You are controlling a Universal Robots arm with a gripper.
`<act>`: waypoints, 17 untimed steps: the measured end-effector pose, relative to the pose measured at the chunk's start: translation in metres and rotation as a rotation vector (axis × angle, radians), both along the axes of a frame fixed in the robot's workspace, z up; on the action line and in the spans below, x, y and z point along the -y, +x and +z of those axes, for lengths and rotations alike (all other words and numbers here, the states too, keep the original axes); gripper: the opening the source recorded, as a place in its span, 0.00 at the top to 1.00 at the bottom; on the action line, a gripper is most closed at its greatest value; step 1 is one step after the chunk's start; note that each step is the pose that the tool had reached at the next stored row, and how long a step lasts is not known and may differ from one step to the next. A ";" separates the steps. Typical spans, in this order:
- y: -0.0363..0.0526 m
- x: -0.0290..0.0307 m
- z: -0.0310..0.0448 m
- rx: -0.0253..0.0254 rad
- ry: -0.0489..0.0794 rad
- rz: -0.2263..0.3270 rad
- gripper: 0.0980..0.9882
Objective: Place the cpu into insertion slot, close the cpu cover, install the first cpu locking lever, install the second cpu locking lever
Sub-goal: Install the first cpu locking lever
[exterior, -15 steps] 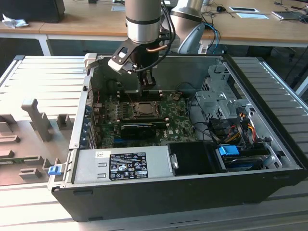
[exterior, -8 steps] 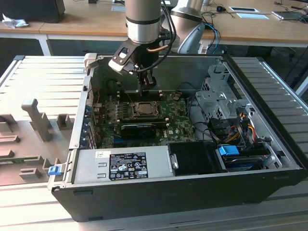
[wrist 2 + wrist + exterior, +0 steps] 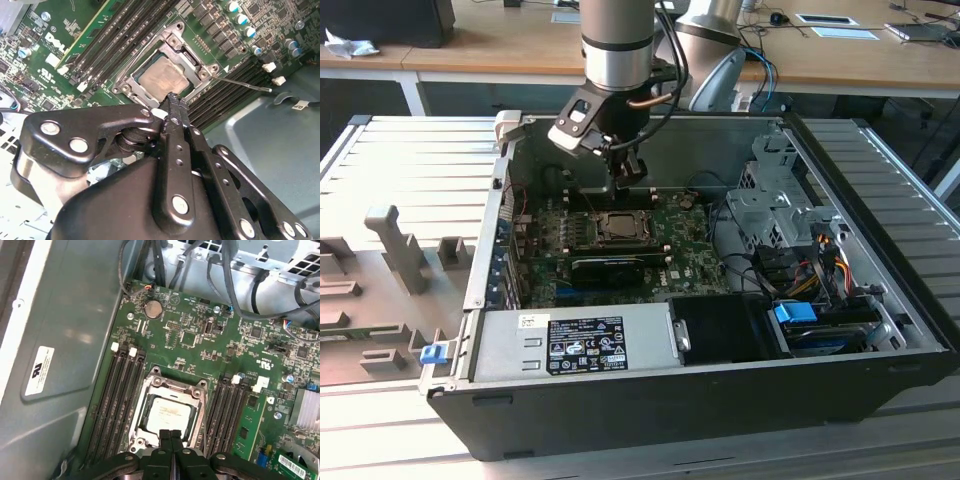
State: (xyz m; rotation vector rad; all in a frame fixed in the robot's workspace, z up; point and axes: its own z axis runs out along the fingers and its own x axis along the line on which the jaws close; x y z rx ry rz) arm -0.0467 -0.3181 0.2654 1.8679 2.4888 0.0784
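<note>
The cpu (image 3: 167, 412) lies flat in the insertion slot (image 3: 618, 228) on the green board, its silver-grey top showing in both wrist views (image 3: 162, 80). The cpu cover (image 3: 175, 386), a metal frame plate, lies down around the chip (image 3: 197, 62). A thin metal locking lever (image 3: 245, 84) sticks out sideways from one socket corner over the long black slots. My gripper (image 3: 170, 434) hangs just above the socket's edge with its two fingers pressed together and nothing between them. In the exterior view the gripper (image 3: 625, 185) sits inside the open case, at the far edge of the socket.
Long black memory slots (image 3: 117, 390) flank the socket on both sides. A black card (image 3: 610, 265) lies nearer the power supply (image 3: 580, 340). Cables and a drive cage (image 3: 770, 205) fill the case's side at the exterior view's right. The grey case wall (image 3: 60, 340) stands close by.
</note>
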 end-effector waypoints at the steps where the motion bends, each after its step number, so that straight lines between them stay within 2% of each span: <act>1: 0.0000 0.0000 0.0000 0.0000 0.000 0.018 0.99; 9: 0.0000 0.0000 0.0000 0.0001 0.000 0.087 0.99; 12: 0.0000 0.0000 0.0000 0.0000 0.000 0.141 0.99; 17: 0.0000 0.0000 0.0000 0.0000 0.000 0.199 0.99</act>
